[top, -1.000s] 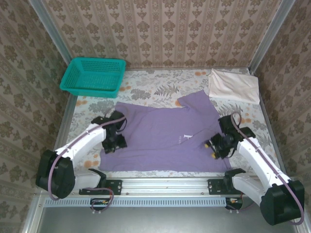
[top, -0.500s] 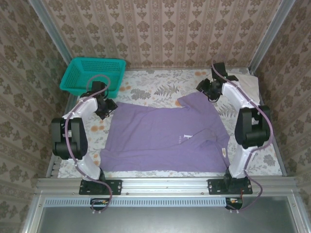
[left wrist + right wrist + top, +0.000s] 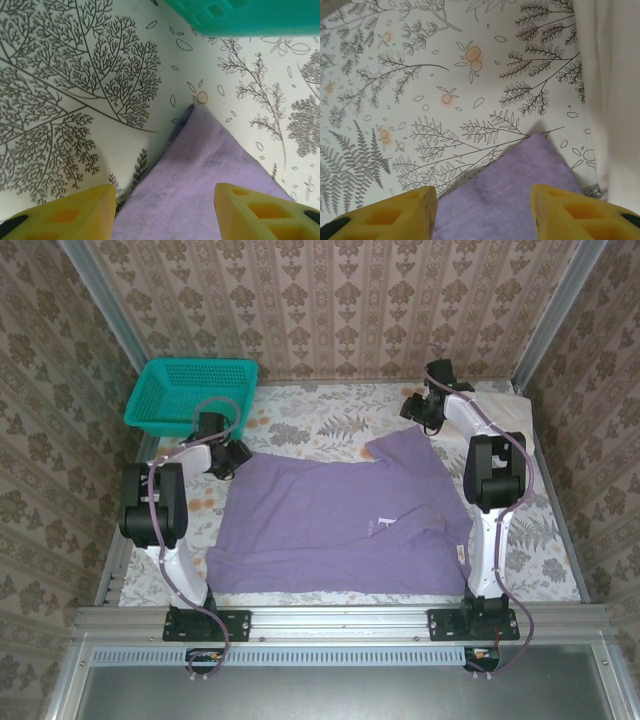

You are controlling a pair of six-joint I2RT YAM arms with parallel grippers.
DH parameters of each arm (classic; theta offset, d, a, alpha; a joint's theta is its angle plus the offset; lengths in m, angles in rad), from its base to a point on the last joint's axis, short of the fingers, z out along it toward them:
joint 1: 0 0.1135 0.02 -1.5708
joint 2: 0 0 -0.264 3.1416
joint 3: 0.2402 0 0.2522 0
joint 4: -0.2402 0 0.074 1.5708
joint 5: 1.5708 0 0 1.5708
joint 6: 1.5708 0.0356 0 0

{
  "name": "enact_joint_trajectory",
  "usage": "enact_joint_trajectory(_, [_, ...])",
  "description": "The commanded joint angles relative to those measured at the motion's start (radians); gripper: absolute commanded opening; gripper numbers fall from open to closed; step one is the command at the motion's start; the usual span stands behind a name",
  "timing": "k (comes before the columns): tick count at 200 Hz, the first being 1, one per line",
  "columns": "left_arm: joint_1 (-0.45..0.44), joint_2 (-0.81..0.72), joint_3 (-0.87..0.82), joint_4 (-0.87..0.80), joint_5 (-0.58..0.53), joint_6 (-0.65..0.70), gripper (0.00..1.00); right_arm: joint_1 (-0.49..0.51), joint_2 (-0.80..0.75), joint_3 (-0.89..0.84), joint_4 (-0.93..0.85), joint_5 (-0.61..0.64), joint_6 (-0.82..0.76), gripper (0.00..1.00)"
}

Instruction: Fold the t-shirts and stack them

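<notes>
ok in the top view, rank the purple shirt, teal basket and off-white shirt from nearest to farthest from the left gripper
From the left gripper:
1. purple shirt: its far left corner lies right at the fingertips.
2. teal basket: just beyond the gripper, at the far left.
3. off-white shirt: all the way across, at the far right.

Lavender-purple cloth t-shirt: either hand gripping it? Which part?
Nothing is held. The left hand and right hand are open, each straddling a far corner of the lavender-purple cloth t-shirt.
</notes>
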Motion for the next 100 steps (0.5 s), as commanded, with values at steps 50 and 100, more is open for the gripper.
enact_joint_trajectory(50, [-0.047,0.139,0.174,-0.143,-0.129,0.182,0.46,-0.020,0.136,0.185,-0.107,0.009,-0.066,0.55])
enact_joint_trajectory(100, [-0.048,0.167,0.188,-0.154,-0.150,0.202,0.32,-0.023,0.236,0.321,-0.252,0.004,-0.079,0.52])
